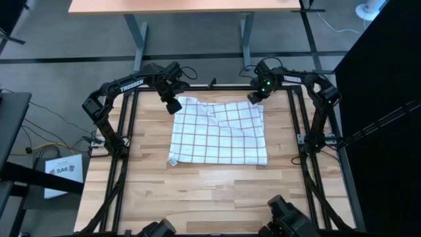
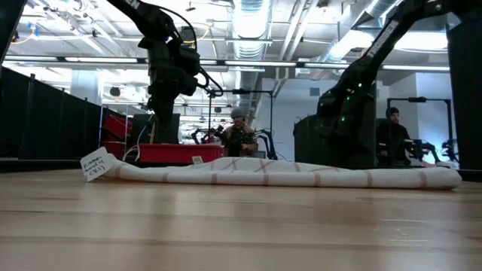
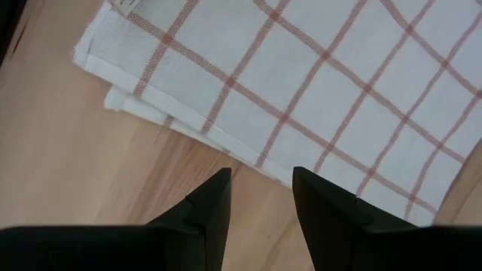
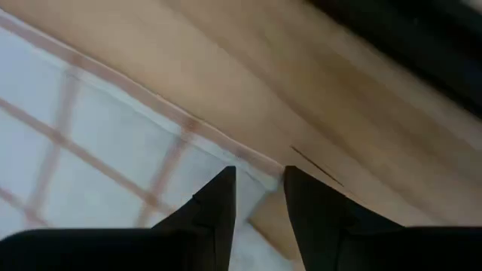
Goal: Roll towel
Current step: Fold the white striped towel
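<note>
Across the far half of the wooden surface (image 1: 217, 191) lies the towel (image 1: 220, 135), spread nearly flat, its white cloth crossed by thin reddish-brown lines. A small label (image 2: 96, 164) sticks out at its near left corner. From the low view the cloth reads only as a thin rumpled band, and how its far edge lies is hidden there. Its upper left part is creased, with a second layer showing under the corner in the left wrist view.

The left tool (image 1: 173, 104) hangs just over the towel's far left corner; its fingers (image 3: 207, 211) stand a little apart with nothing between them, their tips above bare wood beside the hem. The right tool (image 1: 255, 97) sits low at the far right corner, fingers (image 4: 218, 203) narrowly parted, the towel's corner edge lying between the tips; whether they pinch it cannot be told.

Bare wood fills the whole near half, and narrow strips stay open on both sides.
</note>
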Controlling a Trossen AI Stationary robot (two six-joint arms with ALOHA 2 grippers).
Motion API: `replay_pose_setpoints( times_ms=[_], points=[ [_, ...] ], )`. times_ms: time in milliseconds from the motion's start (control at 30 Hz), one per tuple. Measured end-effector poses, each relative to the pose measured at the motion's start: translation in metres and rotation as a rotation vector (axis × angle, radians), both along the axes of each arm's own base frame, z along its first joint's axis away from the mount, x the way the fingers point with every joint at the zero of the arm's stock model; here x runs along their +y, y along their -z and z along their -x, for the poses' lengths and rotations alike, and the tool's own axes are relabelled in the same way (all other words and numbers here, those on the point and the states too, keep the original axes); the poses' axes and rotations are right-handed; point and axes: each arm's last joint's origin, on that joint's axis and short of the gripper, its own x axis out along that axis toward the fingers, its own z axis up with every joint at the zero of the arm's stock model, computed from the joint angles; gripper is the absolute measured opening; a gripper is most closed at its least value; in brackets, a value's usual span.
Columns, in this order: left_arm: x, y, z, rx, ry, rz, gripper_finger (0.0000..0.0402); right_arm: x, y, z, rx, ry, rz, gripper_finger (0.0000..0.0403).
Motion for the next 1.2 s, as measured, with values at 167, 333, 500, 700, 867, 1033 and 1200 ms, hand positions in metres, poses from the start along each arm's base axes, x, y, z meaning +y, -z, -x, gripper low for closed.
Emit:
replay_pose_setpoints(
  times_ms=[167, 333, 500, 700, 867, 1033, 1200],
  points=[
    [0.0, 0.0, 0.0, 0.002, 0.001, 0.001, 0.0128, 0.0, 0.0, 0.0, 0.034, -0.025, 0.024, 0.0098],
    [0.0, 0.0, 0.0, 0.005, 0.012, -0.009, 0.0127, 0.001, -0.002, 0.003, 0.066, -0.059, 0.026, 0.0059],
    [0.001, 0.0, -0.001, -0.001, 0.013, -0.029, 0.0127, 0.005, -0.002, 0.005, 0.086, -0.099, -0.001, 0.0006],
    [0.002, 0.0, -0.002, -0.003, 0.009, -0.033, 0.0127, 0.012, -0.029, 0.013, 0.061, -0.088, 0.024, 0.0001],
    [0.002, 0.0, -0.002, -0.004, 0.01, -0.035, 0.0127, 0.015, -0.058, 0.032, 0.056, -0.05, 0.077, 0.0],
    [0.002, 0.0, -0.002, -0.01, 0.007, -0.042, 0.0127, 0.011, -0.058, 0.05, 0.103, 0.002, 0.046, 0.0],
    [0.003, 0.0, -0.003, -0.015, 0.004, -0.047, 0.0127, 0.009, -0.057, 0.062, 0.145, 0.035, 0.021, 0.0]
  ],
)
